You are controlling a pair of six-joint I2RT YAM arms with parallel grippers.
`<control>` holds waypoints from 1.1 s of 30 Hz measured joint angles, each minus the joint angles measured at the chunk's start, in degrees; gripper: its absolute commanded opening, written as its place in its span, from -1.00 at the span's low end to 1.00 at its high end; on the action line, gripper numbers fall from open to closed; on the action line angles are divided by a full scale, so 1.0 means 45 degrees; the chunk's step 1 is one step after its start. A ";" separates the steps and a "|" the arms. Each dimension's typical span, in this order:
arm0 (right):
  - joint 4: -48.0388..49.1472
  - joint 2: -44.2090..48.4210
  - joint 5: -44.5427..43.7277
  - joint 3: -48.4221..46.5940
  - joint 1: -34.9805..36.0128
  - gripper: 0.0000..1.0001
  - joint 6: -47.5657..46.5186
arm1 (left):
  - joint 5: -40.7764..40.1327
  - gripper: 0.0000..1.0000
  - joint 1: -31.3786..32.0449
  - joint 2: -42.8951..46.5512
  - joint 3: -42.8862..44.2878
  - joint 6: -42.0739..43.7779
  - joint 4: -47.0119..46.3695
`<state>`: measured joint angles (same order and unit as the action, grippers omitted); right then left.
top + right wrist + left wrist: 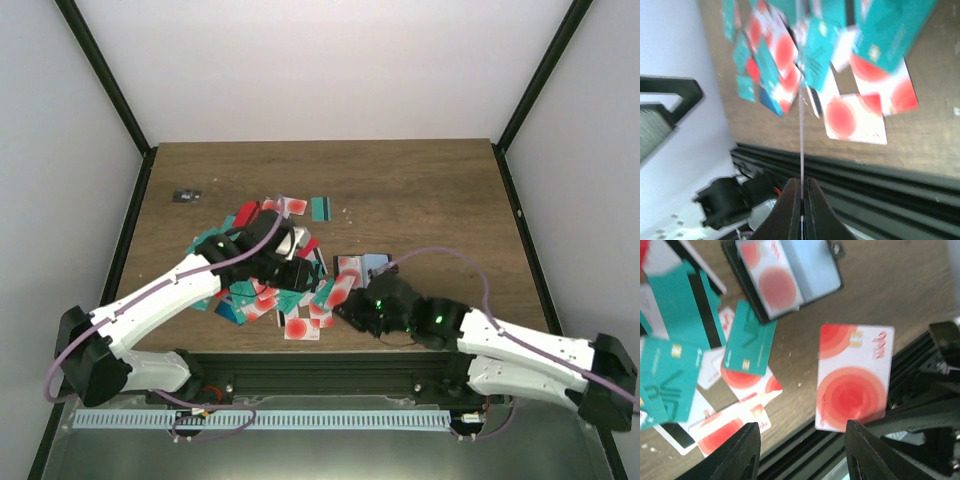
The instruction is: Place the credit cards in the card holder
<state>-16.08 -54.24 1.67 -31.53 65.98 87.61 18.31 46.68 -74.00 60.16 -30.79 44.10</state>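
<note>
The card holder lies open on the table, and in the left wrist view the card holder shows a light-blue inside with one white, red-circled card in its left half. My right gripper is shut on a white credit card with a red circle, held just near of the holder. That card is edge-on between the right gripper fingers. It shows face-on in the left wrist view. My left gripper is open and empty, over the pile of teal and white-red credit cards.
A tiny dark grey object lies at the far left of the table. One teal card sits apart behind the pile. The black rail at the table's near edge runs near of both grippers. Loose cards are scattered left of the holder.
</note>
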 measured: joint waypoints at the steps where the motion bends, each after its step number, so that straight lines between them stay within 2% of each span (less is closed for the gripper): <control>1: -0.0243 0.0238 0.0214 -0.0296 -0.0627 -0.99 -0.0651 | -0.0039 0.06 -0.0194 0.0000 0.0379 0.0073 0.0107; 6: -0.0840 0.1020 0.2103 -0.1491 -0.4163 -0.99 -0.3876 | 0.0107 0.18 -0.0816 -0.0170 0.1831 0.0520 0.0267; 10: -0.0384 0.0622 0.4940 -0.1583 -0.7247 -0.99 -0.6023 | 0.0840 0.21 -0.1078 -0.0661 0.2599 0.0860 0.0058; 14: -0.0180 -0.0384 0.7237 -0.1583 -0.8869 -0.99 -0.7597 | 0.1977 0.21 -0.1316 -0.1234 0.2788 0.0869 -0.0665; 20: 0.1161 -0.0622 0.9690 -0.1443 -0.9962 -0.99 -0.8383 | 0.3900 0.10 -0.2103 -0.1821 0.2788 0.0894 -0.2001; 25: 0.2788 -0.0806 1.1312 -0.0913 -1.0064 -0.99 -0.8369 | 0.5280 0.01 -0.2798 -0.2477 0.2788 0.1200 -0.2686; 33: 0.3934 -0.1409 1.2696 -0.0913 -1.0064 -0.99 -0.8427 | 0.6955 -0.12 -0.3473 -0.2807 0.2788 0.1394 -0.3619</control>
<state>1.63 -60.58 58.81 -35.64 20.69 49.69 49.60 31.05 -86.63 72.71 -24.51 27.81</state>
